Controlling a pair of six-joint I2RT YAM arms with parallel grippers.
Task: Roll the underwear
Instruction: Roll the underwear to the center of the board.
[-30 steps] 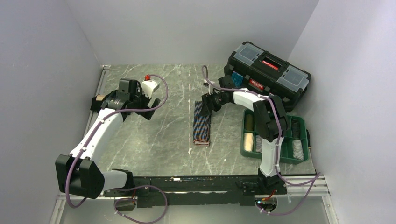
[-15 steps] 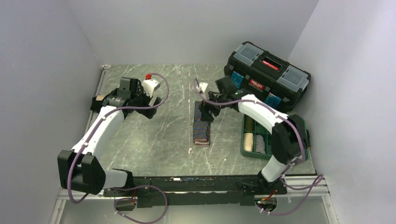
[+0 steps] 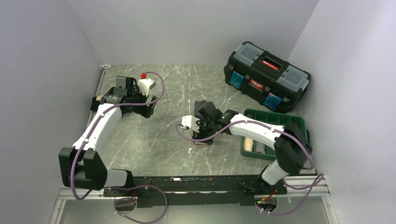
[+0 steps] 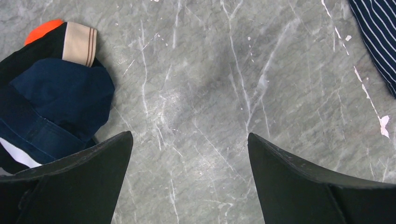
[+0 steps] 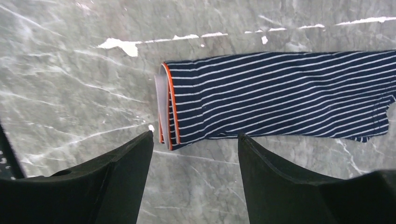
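The navy white-striped underwear [image 5: 280,93] lies flat on the table as a long folded strip, its orange-edged waistband end [image 5: 166,109] just beyond my right fingertips. My right gripper [image 5: 195,136] is open with only table between its fingers. From above, my right gripper [image 3: 203,133] hovers low over the strip's near end [image 3: 201,142], and the far end [image 3: 201,104] shows behind it. A pile of dark navy underwear [image 4: 51,102] and black underwear with a tan band [image 4: 79,43] lies left of my open left gripper [image 4: 189,137], which is empty. My left gripper [image 3: 140,100] is at the far left.
A black toolbox [image 3: 266,77] with blue latches stands at the back right. A green compartment tray [image 3: 299,125] holding rolled items sits at the right, under my right arm. Grey walls close in the table on three sides.
My right arm has swung from the striped strip's far end toward me to its near end. My left arm has barely moved. The strip has stayed in place.
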